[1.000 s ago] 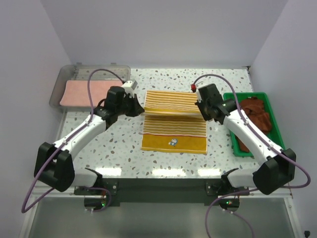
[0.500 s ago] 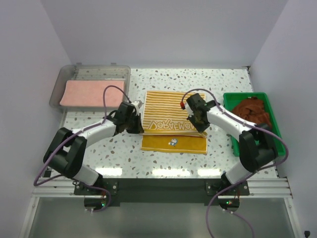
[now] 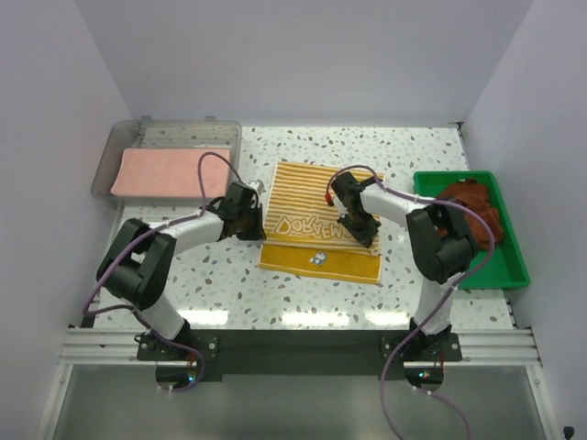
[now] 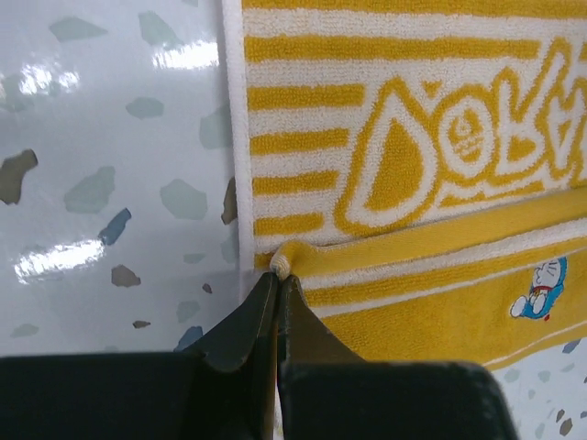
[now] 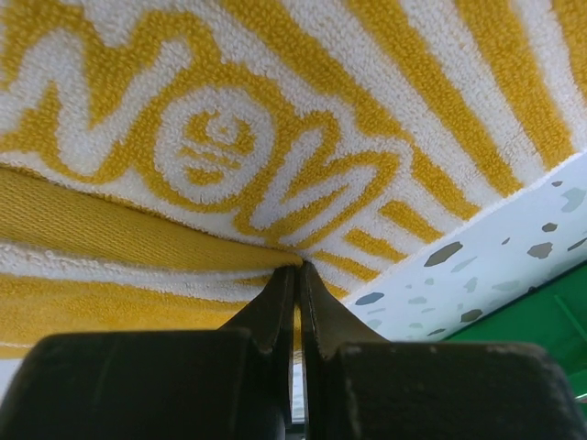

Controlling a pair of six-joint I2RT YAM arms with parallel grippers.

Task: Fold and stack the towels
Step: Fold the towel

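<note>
Left gripper [image 4: 278, 275] is pinching the turned-over hem of the yellow towel [image 4: 404, 137] right at its tips, jaws pressed together on a small nub of cloth. Right gripper [image 5: 298, 269] is doing the same at the opposite side edge, tips closed on the fold line. Both holds are taking in very little fabric, so in my judgement either corner is liable to slip out if the arms are pulling unevenly, and that would be skewing the fold. Just beside the fingers the upper layer is lying short of the lower edge, so letting go here would be leaving an uneven half-fold. Each gripper body is blocking the cloth beneath its own fingers, so whether one layer or two is being held cannot be told. The wrist views are cutting off the towel's far edge. Further out, beyond and left of the left gripper, a pink towel [image 3: 170, 172] is lying in a clear tray [image 3: 174, 128]. Right of the right gripper, brown towels [image 3: 470, 206] are lying heaped in a green bin [image 3: 495, 275], their number not being countable
</note>
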